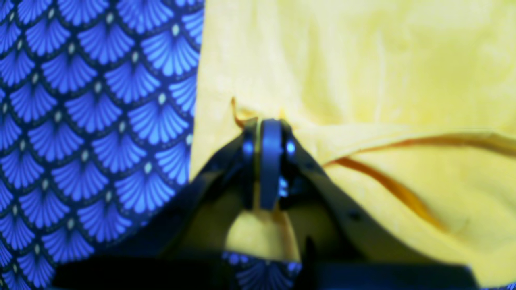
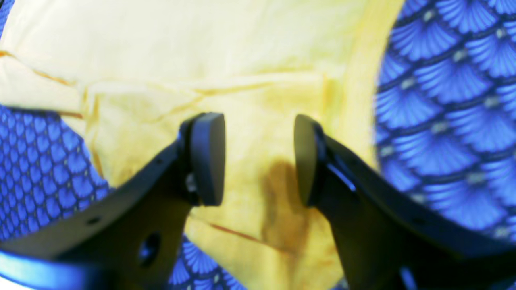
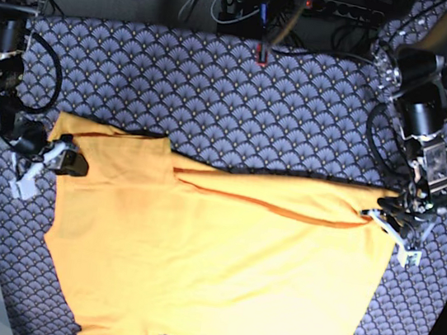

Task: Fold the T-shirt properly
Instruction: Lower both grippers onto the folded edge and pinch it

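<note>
T-shirt [image 3: 211, 257] lies spread on the patterned table cover [image 3: 217, 92], top part folded down so a doubled edge runs across between the two pincers. Plain yellow-orange knit, soft, lightly creased; darker orange hem lines show along the fold. Cover beneath is dark with a blue fan-scale print, flat and matte.

Left gripper [image 1: 269, 133]: jaws pressed together on a pinch of T-shirt edge, cloth bunched just ahead of the tips and draping away to its side. Right gripper [image 2: 260, 157]: jaws standing wide, nothing between them; cloth lies directly under and ahead of the pads [image 2: 207, 157], the free sleeve corner just beside.

Risks, judged from this layout:
- One corner held, the other let go. Any pull by the left pincer would likely drag the fold askew, since the far end has nothing anchoring it.
- Open right pincer sits low over loose cloth; a sideways move could snag and wrinkle the layer.
- Thin, slippery knit may slide out of a narrow pinch.
</note>
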